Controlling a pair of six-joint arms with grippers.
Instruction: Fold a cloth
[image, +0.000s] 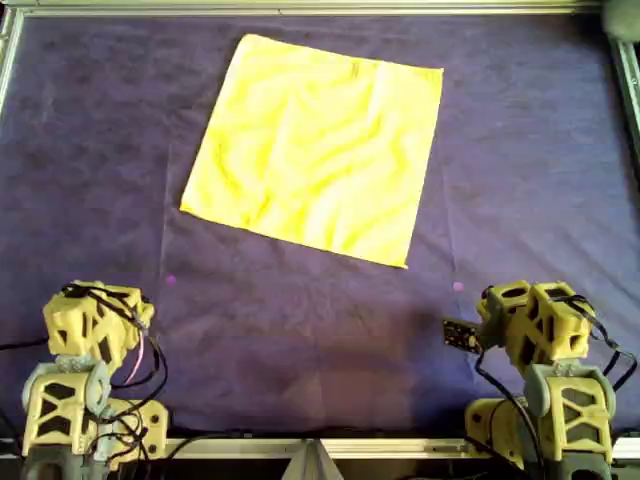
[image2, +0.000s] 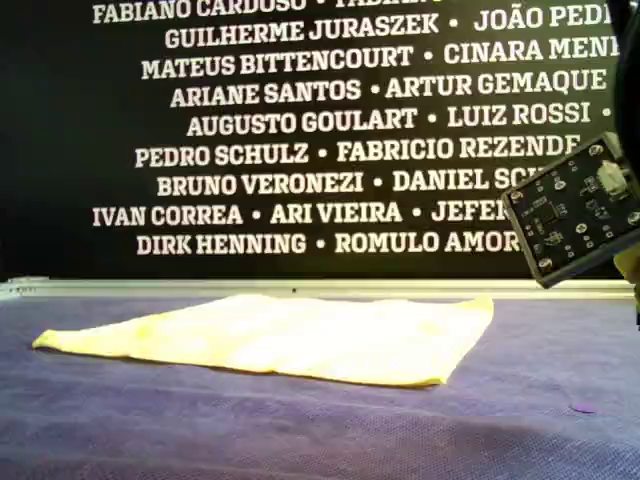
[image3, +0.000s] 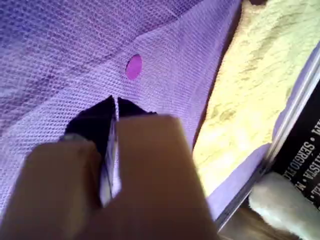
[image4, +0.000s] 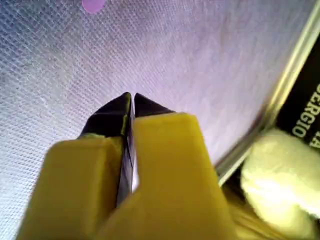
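Bright yellow square fabric cloth (image: 315, 150) lies flat, unfolded.
My wrist views show left gripper (image3: 116, 102) and right gripper (image4: 132, 97) pinched closed, empty; overhead hides that.

A robotics demonstration or lab stand. A counter (image: 90, 150) draped in purple fabric is edged by metal rails (image: 300, 8). Behind it stands a black wall panel (image2: 300, 130) printed with rows of people's names in white capitals, like a credits board.

Table covering (image: 330, 340): dark purple, spread across the whole table.
Dots (image: 457, 287): small, pink, on the covering.
Rail (image2: 300, 288): metal, far edge.
Backdrop (image2: 300, 150): black, white names.
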